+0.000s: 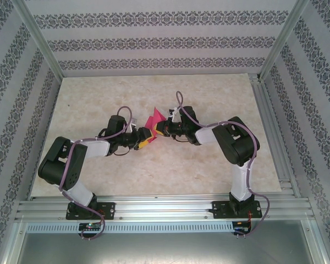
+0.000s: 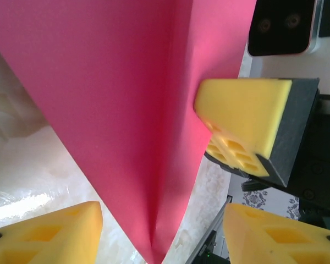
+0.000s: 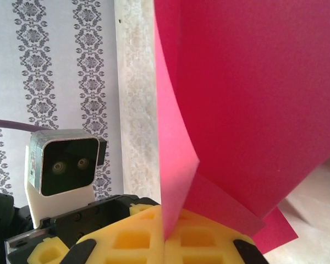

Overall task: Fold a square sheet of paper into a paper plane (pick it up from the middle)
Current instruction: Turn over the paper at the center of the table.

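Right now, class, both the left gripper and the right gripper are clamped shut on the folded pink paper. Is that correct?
Not quite. The left gripper is open: the left wrist view shows its yellow fingers apart, either side of the pink paper. The right gripper is clamped shut on it.

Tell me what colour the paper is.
The paper is plain magenta-pink, clearest in the left wrist view.

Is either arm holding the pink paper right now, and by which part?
The right gripper holds the pink paper, fingers shut on one side edge. The left gripper is open, its fingers apart around the paper's tip.
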